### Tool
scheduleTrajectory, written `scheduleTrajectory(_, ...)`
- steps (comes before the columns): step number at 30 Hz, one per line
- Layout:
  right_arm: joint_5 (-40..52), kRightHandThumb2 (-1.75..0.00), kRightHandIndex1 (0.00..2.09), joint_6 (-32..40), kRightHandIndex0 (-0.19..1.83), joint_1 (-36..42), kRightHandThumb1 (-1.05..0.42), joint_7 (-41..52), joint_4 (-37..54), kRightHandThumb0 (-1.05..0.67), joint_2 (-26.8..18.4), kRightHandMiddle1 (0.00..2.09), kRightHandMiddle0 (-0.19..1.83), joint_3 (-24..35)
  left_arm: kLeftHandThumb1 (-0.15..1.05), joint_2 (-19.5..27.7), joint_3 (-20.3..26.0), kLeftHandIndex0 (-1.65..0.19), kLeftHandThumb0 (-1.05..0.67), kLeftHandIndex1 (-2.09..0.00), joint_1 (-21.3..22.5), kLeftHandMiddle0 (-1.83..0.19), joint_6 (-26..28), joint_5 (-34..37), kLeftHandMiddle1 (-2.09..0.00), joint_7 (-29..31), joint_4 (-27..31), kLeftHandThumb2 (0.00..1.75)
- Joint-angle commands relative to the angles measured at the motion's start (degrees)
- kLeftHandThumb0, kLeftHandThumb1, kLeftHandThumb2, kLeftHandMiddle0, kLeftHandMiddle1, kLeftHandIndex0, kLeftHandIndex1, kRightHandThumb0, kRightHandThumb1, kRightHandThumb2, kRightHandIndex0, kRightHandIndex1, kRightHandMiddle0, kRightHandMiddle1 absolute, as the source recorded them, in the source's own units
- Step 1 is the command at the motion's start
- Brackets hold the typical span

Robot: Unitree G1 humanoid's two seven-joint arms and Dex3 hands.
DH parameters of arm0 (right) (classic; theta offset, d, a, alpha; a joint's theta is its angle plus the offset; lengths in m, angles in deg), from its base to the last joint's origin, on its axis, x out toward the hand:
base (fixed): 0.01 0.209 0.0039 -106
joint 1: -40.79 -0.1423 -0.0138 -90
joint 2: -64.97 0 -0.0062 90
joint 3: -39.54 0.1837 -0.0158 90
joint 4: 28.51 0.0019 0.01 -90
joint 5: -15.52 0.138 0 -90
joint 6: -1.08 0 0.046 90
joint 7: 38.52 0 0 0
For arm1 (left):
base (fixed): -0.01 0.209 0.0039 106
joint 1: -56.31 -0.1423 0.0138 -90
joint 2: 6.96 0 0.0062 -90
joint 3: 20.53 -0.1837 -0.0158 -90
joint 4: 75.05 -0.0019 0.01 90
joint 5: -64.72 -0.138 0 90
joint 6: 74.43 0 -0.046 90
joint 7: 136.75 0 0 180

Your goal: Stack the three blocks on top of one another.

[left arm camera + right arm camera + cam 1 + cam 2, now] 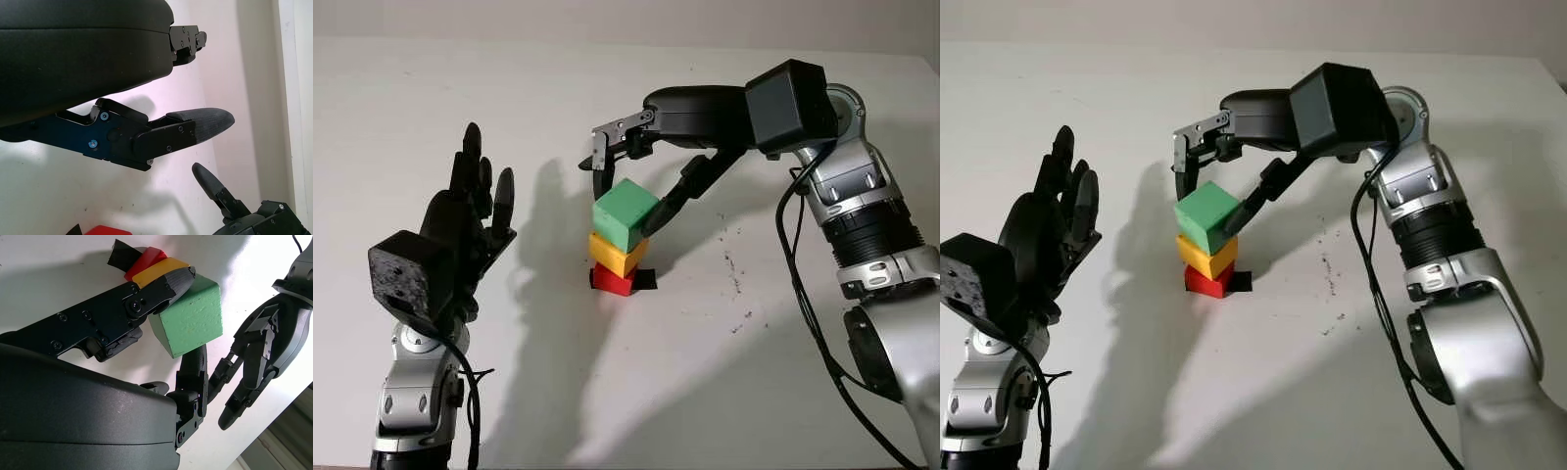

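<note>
A red block point(614, 281) lies on the white table point(705, 372), with a yellow block point(617, 255) on top of it. A green block point(625, 213) sits on the yellow one, tilted and turned a little. My right hand point(631, 191) reaches in from the right and is shut on the green block point(190, 316). Its thumb presses the block's right side, and a finger point(195, 362) touches the opposite side. My left hand point(475, 211) is open and raised upright at the left, well apart from the stack.
A small black tape mark point(646, 279) lies on the table beside the red block. Dark specks point(736, 284) dot the surface to the right of the stack. The right forearm point(862, 206) spans the right side.
</note>
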Motion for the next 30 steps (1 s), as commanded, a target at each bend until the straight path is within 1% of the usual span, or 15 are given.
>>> scheduleTrajectory(1, 0.28, -0.05, 0.04, 0.46, 0.32, 0.96, -0.91, 0.10, 1.17, -0.49, -0.08, 1.53, 0.37, 0.12, 1.05, -0.37, -0.23, 0.11, -0.67, -0.06, -0.60, 0.08, 0.34, -0.19, -0.06, -0.32, 1.18, 0.62)
scheduleTrajectory(4, -0.08, -0.05, 0.02, 0.10, 0.29, 0.89, -0.89, 0.61, 1.28, -0.55, -0.29, 1.43, 0.27, -0.32, 1.05, -0.37, -0.22, 0.11, -0.67, -0.06, -0.67, 0.08, 0.28, -0.09, -0.06, -0.23, 1.32, 0.62)
scheduleTrajectory(5, -0.25, -0.05, 0.01, 0.10, 0.25, 0.84, -0.88, 0.91, 1.38, -0.60, -0.42, 1.34, 0.19, -0.52, 1.05, -0.46, -0.14, 0.12, -0.66, -0.05, -0.68, 0.09, 0.37, 0.10, -0.06, -0.21, 1.39, 0.62)
scheduleTrajectory(7, -0.81, -0.05, 0.01, -0.09, 0.17, 0.49, -0.87, 1.91, 1.64, -0.65, -0.81, 1.15, 0.13, -1.08, 1.05, -0.43, -0.10, 0.12, -0.66, -0.05, -0.67, 0.09, 0.37, 0.08, -0.05, -0.21, 1.29, 0.61)
scheduleTrajectory(8, -1.13, -0.05, 0.01, -0.08, 0.11, 0.24, -0.86, 2.48, 1.85, -0.69, -1.01, 0.99, 0.08, -1.35, 1.05, -0.35, -0.12, 0.12, -0.67, -0.05, -0.63, 0.09, 0.20, -0.11, -0.05, -0.26, 1.11, 0.61)
scheduleTrajectory(10, -1.66, -0.05, 0.02, -0.99, 0.02, -0.22, -0.85, 3.50, 1.99, -0.73, -1.38, 0.77, 0.05, -1.82, 1.05, -0.18, -0.20, 0.12, -0.67, -0.05, -0.57, 0.09, -0.07, -0.41, -0.05, -0.22, 0.82, 0.61)
scheduleTrajectory(11, -1.81, -0.06, 0.01, -2.03, -0.05, -0.44, -0.87, 4.08, 1.87, -0.78, -1.57, 0.63, -0.02, -2.04, 1.05, -0.13, -0.21, 0.12, -0.67, -0.05, -0.54, 0.09, -0.31, -0.48, -0.05, -0.13, 0.66, 0.62)
scheduleTrajectory(14, -1.50, -0.06, 0.00, -4.03, -0.17, -1.22, -0.89, 6.78, 0.97, -0.85, -2.02, 0.39, -0.14, -2.47, 1.05, -0.13, -0.23, 0.11, -0.66, -0.06, -0.33, 0.08, -0.63, -0.75, -0.06, -0.15, 0.27, 0.62)
scheduleTrajectory(17, -0.56, -0.06, 0.00, -5.53, -0.19, -1.55, -0.91, 9.12, -0.07, -0.91, -2.03, 0.15, -0.19, -2.31, 1.05, -0.15, -0.04, 0.11, -0.66, -0.06, -0.05, 0.08, -1.12, -0.38, -0.05, 0.18, -0.24, 0.61)
scheduleTrajectory(21, 0.09, -0.06, 0.00, -6.16, -0.19, -1.43, -0.92, 10.61, 0.36, -0.97, -2.33, 0.01, -0.19, -2.10, 1.05, -0.11, 0.02, 0.09, -0.66, -0.06, 0.26, 0.07, -1.11, -0.40, -0.06, 0.03, -0.56, 0.60)
scheduleTrajectory(26, 0.43, -0.06, 0.00, -5.33, -0.19, -1.28, -0.93, 10.87, 1.80, -1.00, -3.23, 0.00, -0.19, -1.37, 1.05, -0.10, 0.12, 0.09, -0.66, -0.06, 0.35, 0.08, -0.95, -0.17, -0.06, 0.12, -0.52, 0.60)
scheduleTrajectory(28, 1.07, -0.06, 0.00, -3.80, -0.19, -1.13, -0.94, 10.24, 2.90, -1.00, -3.61, 0.00, -0.19, -0.56, 1.05, -0.13, 0.16, 0.09, -0.66, -0.06, 0.39, 0.08, -0.88, -0.07, -0.06, 0.10, -0.48, 0.59)
scheduleTrajectory(30, 3.09, -0.06, 0.00, -0.96, -0.19, -0.12, -0.95, 8.07, 4.40, -1.01, -3.64, 0.00, -0.19, 1.78, 1.05, 0.12, 0.04, 0.10, -0.66, -0.06, 0.30, 0.08, -1.59, -0.21, -0.05, 0.34, -0.76, 0.60)
